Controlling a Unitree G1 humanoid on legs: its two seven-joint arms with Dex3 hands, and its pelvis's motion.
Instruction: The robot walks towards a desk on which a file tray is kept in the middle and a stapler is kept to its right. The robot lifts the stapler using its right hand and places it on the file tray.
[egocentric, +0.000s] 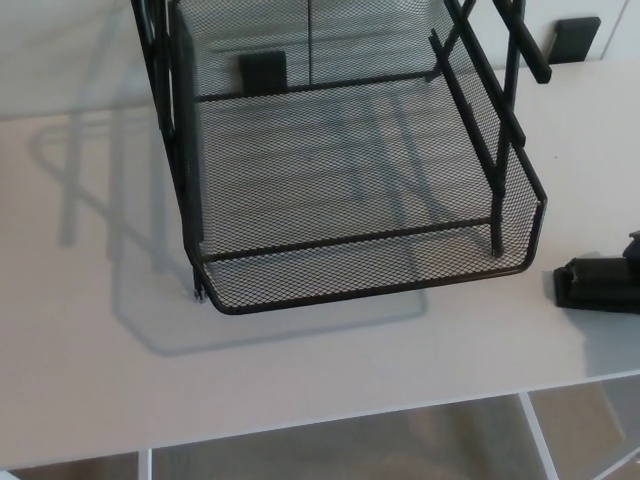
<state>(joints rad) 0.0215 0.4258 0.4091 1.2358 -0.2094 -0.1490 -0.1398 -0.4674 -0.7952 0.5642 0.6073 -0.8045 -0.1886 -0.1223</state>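
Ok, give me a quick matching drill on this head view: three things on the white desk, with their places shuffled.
Things:
1. black wire-mesh file tray
2. black stapler
3. small black rectangular block

Places:
A. top right corner of the picture, behind the tray
B. middle of the white desk
C. right edge of the picture, on bare desk beside the tray's front corner

Pairs: 1-B, 2-C, 3-A.
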